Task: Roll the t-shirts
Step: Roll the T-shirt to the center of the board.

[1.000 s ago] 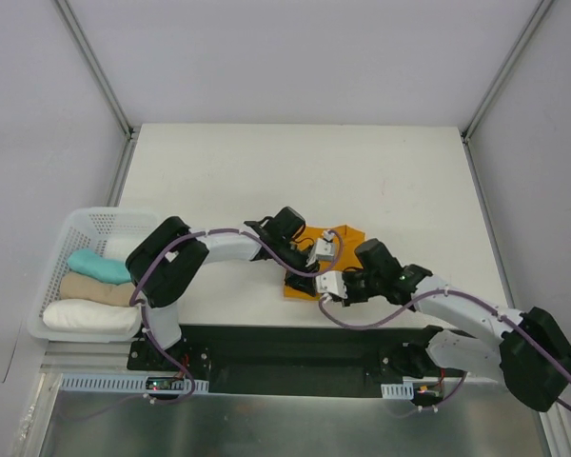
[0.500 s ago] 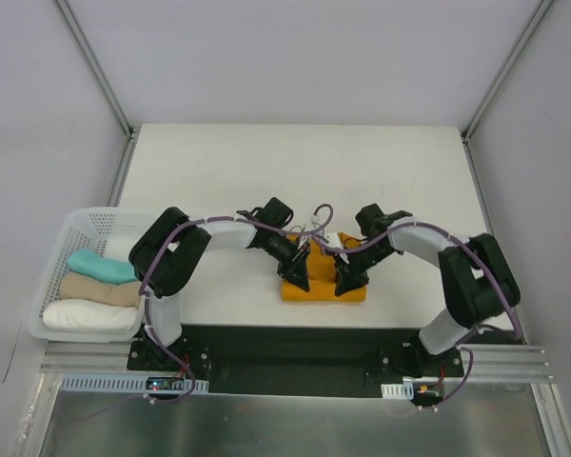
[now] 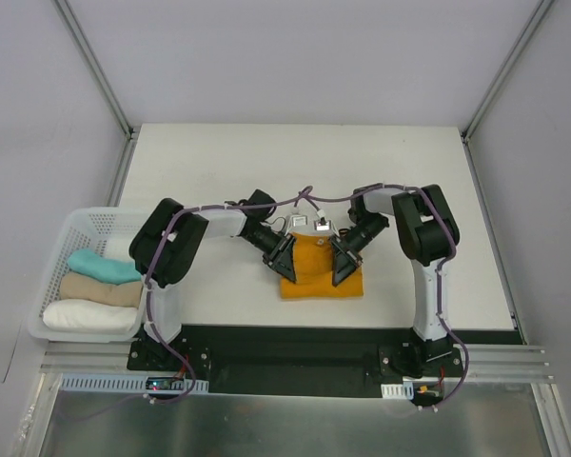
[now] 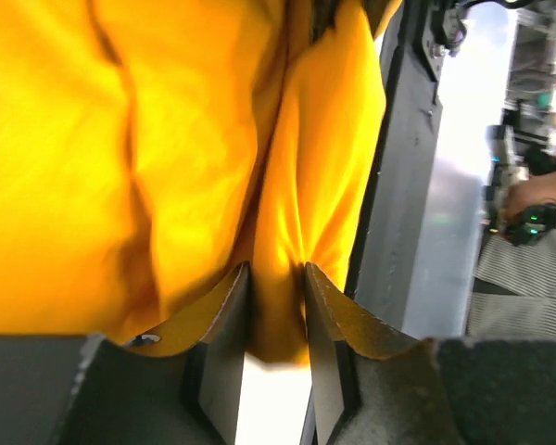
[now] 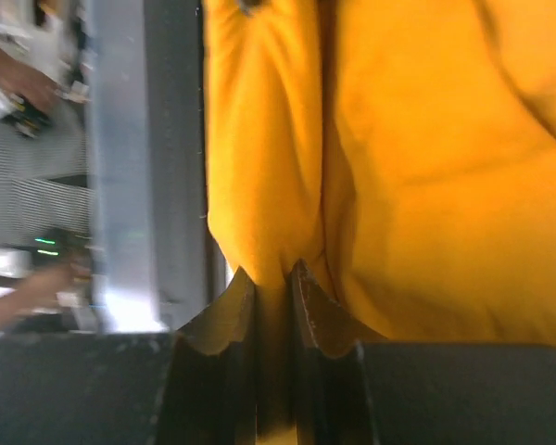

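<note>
With my left gripper (image 4: 276,278) and right gripper (image 5: 269,278) each pinching a fold of the shirt (image 3: 319,276) bunched just ahead of their tips, I should turn both ends evenly for a tight roll.

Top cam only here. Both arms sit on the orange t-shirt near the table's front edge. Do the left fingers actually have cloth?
Observer: Yes. The left wrist view shows a fold of the t-shirt pinched between the left fingers.
Operator: And the right?
Observer: Same there. The right fingers are closed on a thinner fold, with cloth running down between them.
Operator: Anything in the background I can't see?
Observer: A person's hand holding a small device with a green light. It's blurred, off past the shirt.
</note>
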Motion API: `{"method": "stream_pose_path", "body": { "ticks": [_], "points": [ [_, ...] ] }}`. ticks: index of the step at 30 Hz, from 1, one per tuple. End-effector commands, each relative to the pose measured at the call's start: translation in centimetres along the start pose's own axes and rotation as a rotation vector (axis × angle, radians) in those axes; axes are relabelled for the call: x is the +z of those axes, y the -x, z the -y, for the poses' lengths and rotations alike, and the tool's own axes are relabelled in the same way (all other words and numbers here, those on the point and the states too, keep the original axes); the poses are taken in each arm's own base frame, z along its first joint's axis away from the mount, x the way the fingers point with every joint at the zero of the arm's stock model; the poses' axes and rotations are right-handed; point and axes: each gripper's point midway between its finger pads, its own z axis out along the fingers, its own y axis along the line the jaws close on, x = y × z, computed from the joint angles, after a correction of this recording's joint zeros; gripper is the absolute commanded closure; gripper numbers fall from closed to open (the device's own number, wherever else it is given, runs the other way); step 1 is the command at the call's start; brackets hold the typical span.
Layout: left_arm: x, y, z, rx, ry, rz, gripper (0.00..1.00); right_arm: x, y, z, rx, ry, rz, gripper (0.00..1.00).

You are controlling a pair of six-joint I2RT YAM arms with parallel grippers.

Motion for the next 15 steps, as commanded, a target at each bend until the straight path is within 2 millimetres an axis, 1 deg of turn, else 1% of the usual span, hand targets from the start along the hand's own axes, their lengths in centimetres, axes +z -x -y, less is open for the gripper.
{"method": "stream_pose_path", "body": {
  "ticks": [1,2,3,5,6,7,8,9,10,11,12,13,14,15],
  "points": [
    [-3.5,0.3,1.0,0.081,0.137,0.039,0.69,-2.0,-3.1,-2.1,0.408,0.063,-0.178,0.95],
    [-4.1,0.5,1.1,0.098,0.165,0.051,0.68,-2.0,-3.1,-1.8,0.436,0.061,-0.179,0.96],
    [-4.8,0.7,2.1,0.141,0.186,0.071,0.67,-2.1,-2.9,-1.7,0.48,0.062,-0.172,0.96],
    [-5.2,0.7,2.9,0.201,0.213,0.077,0.65,-2.1,-2.7,-0.9,0.526,0.055,-0.166,0.96],
    [-5.6,1.1,3.5,0.261,0.258,0.086,0.63,-2.1,-2.6,-0.7,0.545,0.051,-0.167,0.96],
    [-5.6,1.2,3.8,0.337,0.276,0.077,0.62,-2.2,-2.3,-0.5,0.573,0.047,-0.168,0.96],
    [-5.9,1.7,4.6,0.412,0.3,0.085,0.61,-2.1,-2.4,-0.3,0.595,0.053,-0.173,0.96],
    [-4.9,1.3,5.3,0.494,0.313,0.05,0.59,-2.1,-2.4,-0.1,0.609,0.054,-0.173,0.96],
    [-4.6,1.6,5.5,0.615,0.328,0.033,0.57,-2.1,-2.3,0.0,0.639,0.05,-0.175,0.96],
    [-4.1,1.7,6.1,0.694,0.331,0.021,0.57,-2.1,-2.3,0.2,0.655,0.049,-0.178,0.96],
    [-3.0,1.2,7.1,0.781,0.317,0.002,0.56,-2.1,-2.3,0.3,0.671,0.047,-0.179,0.96],
    [-2.6,1.5,7.2,0.893,0.332,-0.004,0.55,-2.1,-2.2,0.4,0.686,0.045,-0.182,0.96],
    [-2.1,2.2,7.5,0.961,0.334,0.013,0.55,-2.1,-2.2,0.5,0.688,0.044,-0.182,0.96],
    [-1.7,2.3,7.5,0.996,0.332,0.011,0.54,-2.1,-2.2,0.4,0.688,0.043,-0.181,0.96]
  ]
}}
